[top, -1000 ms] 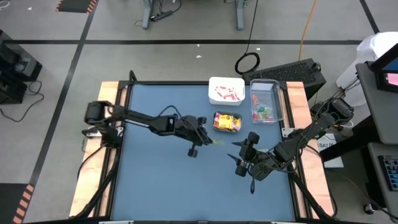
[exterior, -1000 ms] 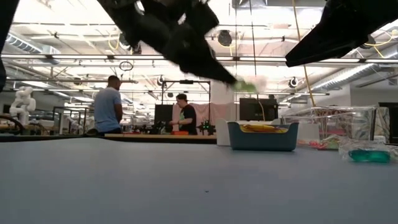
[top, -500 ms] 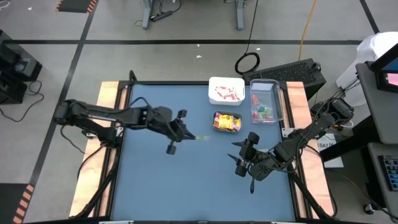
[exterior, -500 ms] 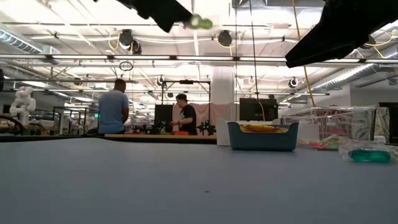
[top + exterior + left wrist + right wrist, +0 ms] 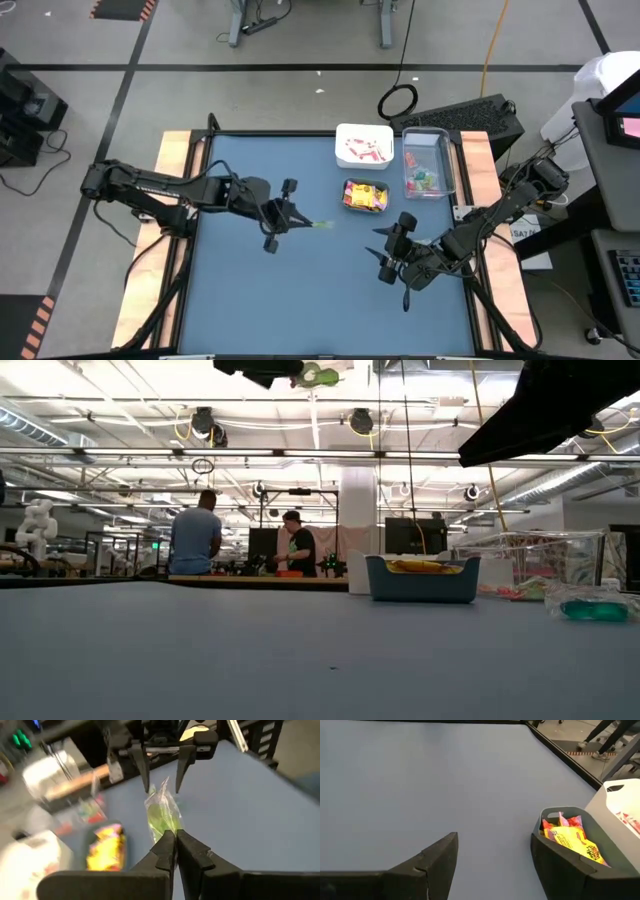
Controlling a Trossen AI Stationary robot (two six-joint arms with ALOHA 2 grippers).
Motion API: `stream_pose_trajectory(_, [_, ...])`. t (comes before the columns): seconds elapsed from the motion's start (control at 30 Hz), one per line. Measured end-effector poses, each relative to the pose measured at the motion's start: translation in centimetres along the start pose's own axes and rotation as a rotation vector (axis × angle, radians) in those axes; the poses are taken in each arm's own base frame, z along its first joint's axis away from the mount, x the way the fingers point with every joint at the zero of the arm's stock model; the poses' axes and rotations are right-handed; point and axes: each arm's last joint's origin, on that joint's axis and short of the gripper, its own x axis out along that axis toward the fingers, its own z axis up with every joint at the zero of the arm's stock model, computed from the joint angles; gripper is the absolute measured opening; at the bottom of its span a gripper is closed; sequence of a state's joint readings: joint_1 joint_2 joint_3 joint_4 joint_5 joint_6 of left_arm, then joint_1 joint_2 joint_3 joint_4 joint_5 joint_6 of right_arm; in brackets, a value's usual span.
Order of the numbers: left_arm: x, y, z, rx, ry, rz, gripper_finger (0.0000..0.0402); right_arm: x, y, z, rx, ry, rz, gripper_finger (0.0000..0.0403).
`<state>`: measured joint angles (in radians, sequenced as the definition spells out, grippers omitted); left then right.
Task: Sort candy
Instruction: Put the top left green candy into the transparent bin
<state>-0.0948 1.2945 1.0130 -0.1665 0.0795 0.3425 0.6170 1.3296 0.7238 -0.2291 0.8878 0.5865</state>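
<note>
My left gripper (image 5: 297, 221) is above the middle of the table, shut on a small green clear-wrapped candy (image 5: 319, 224). The left wrist view shows that candy (image 5: 161, 815) beyond the shut fingertips (image 5: 175, 842). In the low view it is high up (image 5: 317, 374). My right gripper (image 5: 385, 252) hovers open over the table's right half, with nothing between its fingers (image 5: 492, 865). More candy lies in three containers: yellow packets in the teal bin (image 5: 366, 196), pink-white sticks in the white tub (image 5: 364, 146), and small red and green pieces in the clear box (image 5: 428, 163). My left gripper pinches the green candy by the wrapper end nearest the fingers (image 5: 167, 832), between its two fingertips. The fingers point toward the table's right. The candy sticks out past the fingertips and is lifted well clear of the table.
The three containers stand along the far right part of the table. The teal bin (image 5: 572, 840) is just beyond my right gripper. The blue table top (image 5: 260, 290) is bare to the left and near side. People stand in the room beyond the table (image 5: 195, 540).
My left gripper, still shut on the green candy, has drawn back from beside the teal bin toward the table's left and has risen. The candy has travelled with it.
</note>
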Motion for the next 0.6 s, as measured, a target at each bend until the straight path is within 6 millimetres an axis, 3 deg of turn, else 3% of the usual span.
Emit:
stream_pose_trajectory(0.37, [-0.08, 0.24, 0.18, 0.774, 0.034, 0.053, 0.0019, 0.00, -0.04, -0.05, -0.036, 0.004, -0.003, 0.0240])
stream_pose_trajectory(0.5, [-0.08, 0.26, 0.25, 0.898, 0.033, 0.058, 0.0019, 0.01, -0.03, -0.06, -0.036, 0.004, -0.003, 0.0240])
stream_pose_trajectory(0.6, [-0.09, 0.32, 0.41, 0.893, 0.021, 0.070, 0.0019, 0.01, -0.04, -0.06, -0.036, 0.004, -0.003, 0.0240])
